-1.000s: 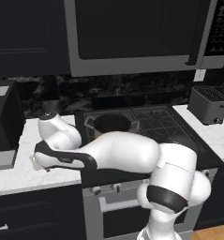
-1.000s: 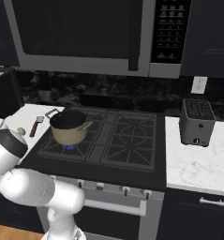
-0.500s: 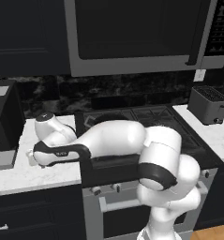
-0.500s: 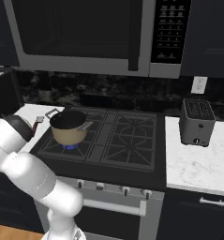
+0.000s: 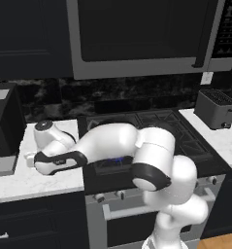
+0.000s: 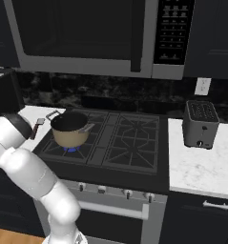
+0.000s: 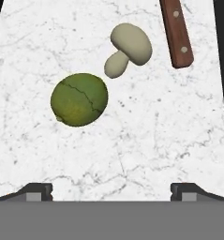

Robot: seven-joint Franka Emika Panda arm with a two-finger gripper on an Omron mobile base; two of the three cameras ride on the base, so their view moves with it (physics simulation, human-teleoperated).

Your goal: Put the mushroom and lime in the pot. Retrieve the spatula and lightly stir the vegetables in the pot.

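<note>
From behind and to the left, the white arm point(image 5: 112, 146) folds low across the stove point(image 5: 151, 126) toward the marble counter point(image 5: 20, 180) on its left, its hand hanging over the stone beside a dark appliance point(image 5: 3, 131); a toaster point(image 5: 215, 108) sits on the far counter, well apart.

From behind and to the right, the tan pot point(image 6: 70, 128) stands on the stove's front-left burner over a blue flame, its dark inside holding nothing that can be made out. The spatula point(image 6: 37, 127) lies on the counter just beside it.

Looking down from the hand, the gripper point(image 7: 111, 190) is spread wide with nothing between its tips. Below it on the marble lie the lime point(image 7: 79, 99) and, near it but not touching, the mushroom point(image 7: 128, 48) on its side; the spatula's red-brown handle runs off the top edge.

The risk from here appears to be the lime: round on smooth stone, it could roll away from an off-centre pinch, or be nudged into the mushroom. Both sit off-centre of the tips.

No brand or legible writing is visible; the microwave point(image 6: 87, 33) keypad is too small to read.
</note>
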